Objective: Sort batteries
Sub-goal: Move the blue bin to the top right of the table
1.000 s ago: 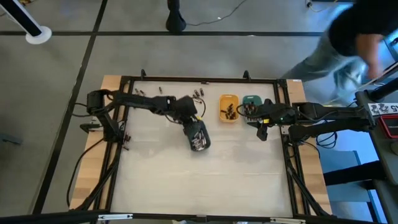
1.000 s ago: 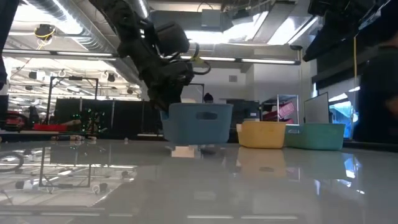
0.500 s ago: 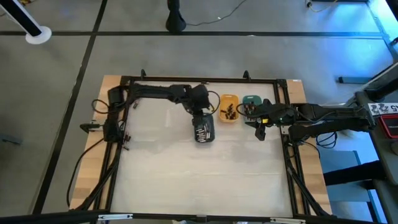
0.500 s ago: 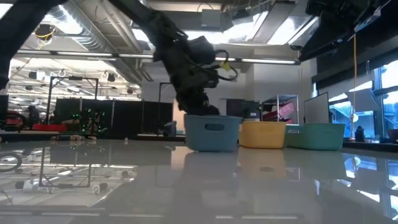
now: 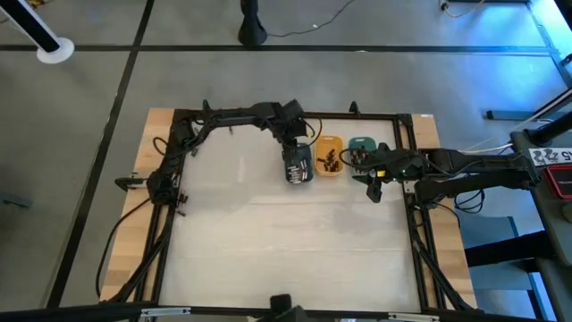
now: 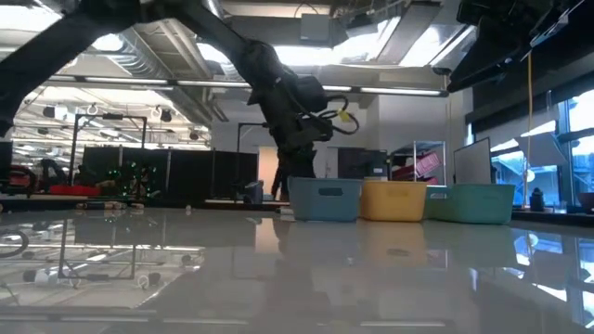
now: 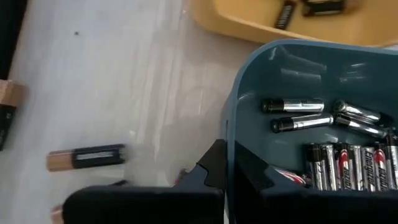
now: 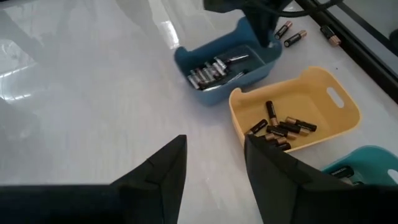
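The slate-blue tray (image 5: pixel 298 168) holds several batteries (image 7: pixel 348 165) and stands beside the orange tray (image 5: pixel 329 155), which also holds batteries (image 8: pixel 281 129). The green tray (image 5: pixel 361 144) is to the right of the orange one. My left gripper (image 7: pixel 229 186) is shut on the blue tray's far end. Loose batteries (image 7: pixel 87 157) lie on the table by the far edge (image 5: pixel 231 130). My right gripper (image 8: pixel 214 165) hovers part open at the near side of the green tray, with nothing between its fingers. My left gripper pinches the blue tray's end wall (image 7: pixel 231 140), at the end toward the table's far edge, with one finger inside the tray and one outside. The fingers come down from above, slanting from the far side. The tray sits upright, its bottom (image 6: pixel 325 219) level with the orange tray's, on the table.
The black frame rails (image 5: pixel 268 114) run around the white table top. Open table surface (image 5: pixel 286 241) stretches in front of the trays toward the near edge. The right arm (image 5: pixel 456 165) reaches in from the right edge.
My left gripper, shut on the blue tray, has moved toward the table's far-right and rolled. The tray has gone with it from the table's middle to beside the orange tray, and has turned from a diagonal lie to lengthwise near-to-far.
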`<action>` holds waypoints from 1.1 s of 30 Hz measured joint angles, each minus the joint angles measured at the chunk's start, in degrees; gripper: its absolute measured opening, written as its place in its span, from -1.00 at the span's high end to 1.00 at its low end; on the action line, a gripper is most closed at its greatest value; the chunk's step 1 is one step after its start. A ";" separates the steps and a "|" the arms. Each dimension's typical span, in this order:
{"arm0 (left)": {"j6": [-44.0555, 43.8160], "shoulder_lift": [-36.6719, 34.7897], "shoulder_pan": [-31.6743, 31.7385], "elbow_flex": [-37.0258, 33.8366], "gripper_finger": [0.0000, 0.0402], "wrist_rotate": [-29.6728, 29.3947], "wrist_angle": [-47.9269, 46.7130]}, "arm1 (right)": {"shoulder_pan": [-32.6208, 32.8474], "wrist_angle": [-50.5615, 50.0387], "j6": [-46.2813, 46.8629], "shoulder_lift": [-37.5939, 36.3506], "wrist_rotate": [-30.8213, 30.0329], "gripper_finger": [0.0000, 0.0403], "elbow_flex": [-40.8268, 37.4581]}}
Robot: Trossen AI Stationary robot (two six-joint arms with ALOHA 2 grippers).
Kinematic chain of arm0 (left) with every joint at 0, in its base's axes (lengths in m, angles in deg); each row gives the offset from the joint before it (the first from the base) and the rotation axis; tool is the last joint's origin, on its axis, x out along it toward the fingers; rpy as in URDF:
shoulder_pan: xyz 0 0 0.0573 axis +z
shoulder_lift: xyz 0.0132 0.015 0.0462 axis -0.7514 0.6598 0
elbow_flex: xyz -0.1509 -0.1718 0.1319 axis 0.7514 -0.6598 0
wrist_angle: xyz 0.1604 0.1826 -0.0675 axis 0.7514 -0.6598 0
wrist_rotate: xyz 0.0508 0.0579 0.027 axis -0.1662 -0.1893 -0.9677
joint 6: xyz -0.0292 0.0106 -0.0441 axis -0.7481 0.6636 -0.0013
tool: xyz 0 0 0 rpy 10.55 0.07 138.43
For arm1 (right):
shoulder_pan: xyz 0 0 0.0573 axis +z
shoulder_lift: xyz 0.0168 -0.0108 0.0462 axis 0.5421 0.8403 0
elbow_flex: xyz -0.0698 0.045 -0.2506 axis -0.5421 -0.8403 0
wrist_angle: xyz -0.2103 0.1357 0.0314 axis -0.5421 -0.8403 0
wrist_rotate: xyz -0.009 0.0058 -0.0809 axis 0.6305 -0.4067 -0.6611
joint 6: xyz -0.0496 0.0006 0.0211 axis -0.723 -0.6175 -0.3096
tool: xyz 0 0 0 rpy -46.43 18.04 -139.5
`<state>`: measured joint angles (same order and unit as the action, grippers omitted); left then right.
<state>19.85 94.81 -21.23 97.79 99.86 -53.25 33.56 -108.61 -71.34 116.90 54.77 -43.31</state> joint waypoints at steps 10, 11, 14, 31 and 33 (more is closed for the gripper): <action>2.94 8.09 1.47 12.28 1.00 1.34 -3.39 | 0.00 -0.04 0.53 0.00 0.29 0.19 0.00; 3.01 8.85 1.55 13.59 1.00 1.32 -4.17 | 0.00 -0.02 0.93 0.00 0.31 0.19 0.00; 3.22 10.76 1.77 16.60 1.00 1.42 -5.53 | 0.00 -0.02 1.48 0.00 0.76 0.19 0.00; 0.03 12.86 0.21 21.65 1.00 0.79 -9.02 | 0.00 0.07 1.92 0.02 0.72 0.19 0.00; -0.77 12.86 -0.03 21.65 1.00 0.48 -9.01 | 0.00 0.09 1.92 0.02 0.59 0.19 0.00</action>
<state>19.08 107.67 -21.27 119.44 100.34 -62.25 33.56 -108.52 -69.42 116.93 55.36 -43.31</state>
